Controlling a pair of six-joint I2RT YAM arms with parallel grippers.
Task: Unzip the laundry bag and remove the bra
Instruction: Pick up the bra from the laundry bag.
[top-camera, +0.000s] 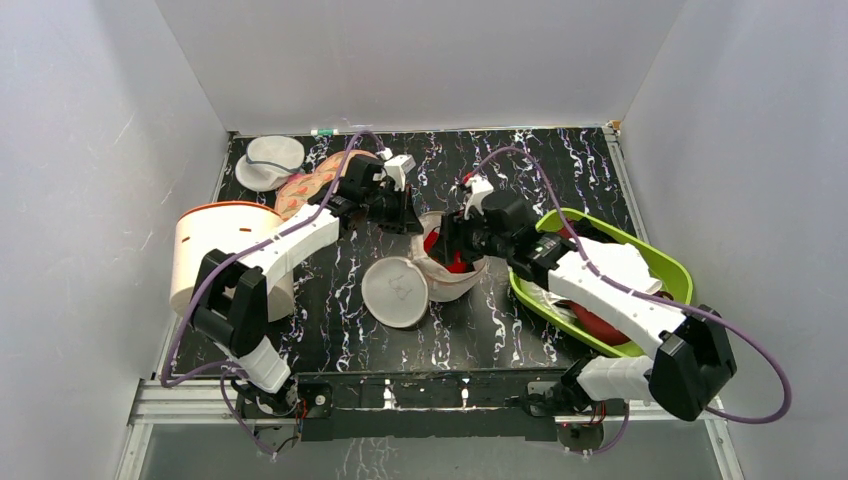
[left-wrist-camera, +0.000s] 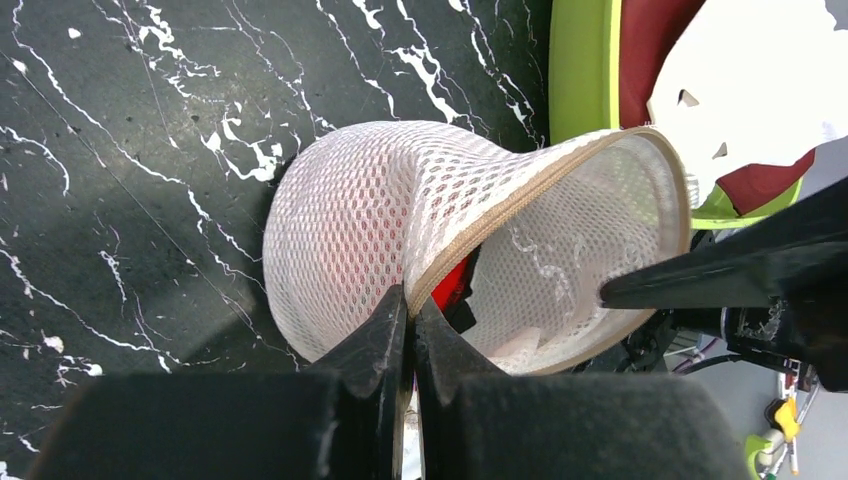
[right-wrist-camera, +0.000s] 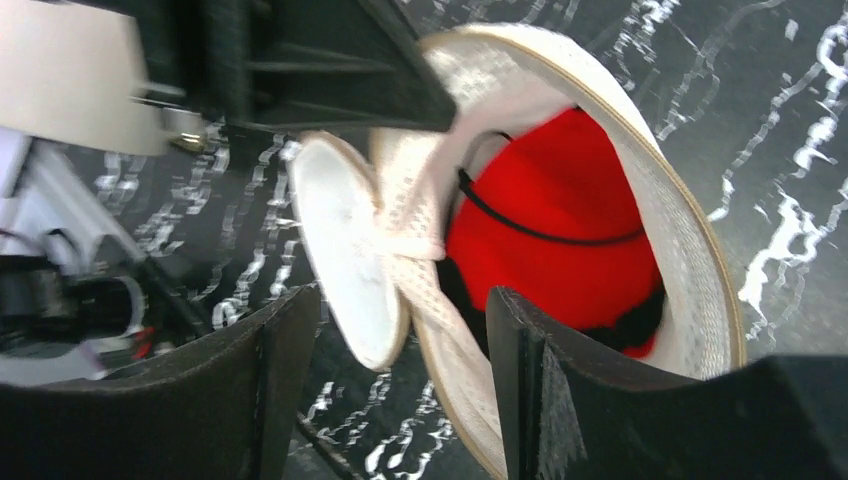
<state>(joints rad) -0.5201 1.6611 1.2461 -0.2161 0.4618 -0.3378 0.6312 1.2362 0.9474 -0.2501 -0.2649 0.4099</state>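
Mesh laundry bag may slip from my clamped left gripper; open right gripper could snag netting, missing bra

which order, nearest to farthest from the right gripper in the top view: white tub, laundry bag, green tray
1. laundry bag, mid-table, its opened edge right at the right gripper
2. green tray, on the right side, beneath that arm
3. white tub, far across at the table's left edge
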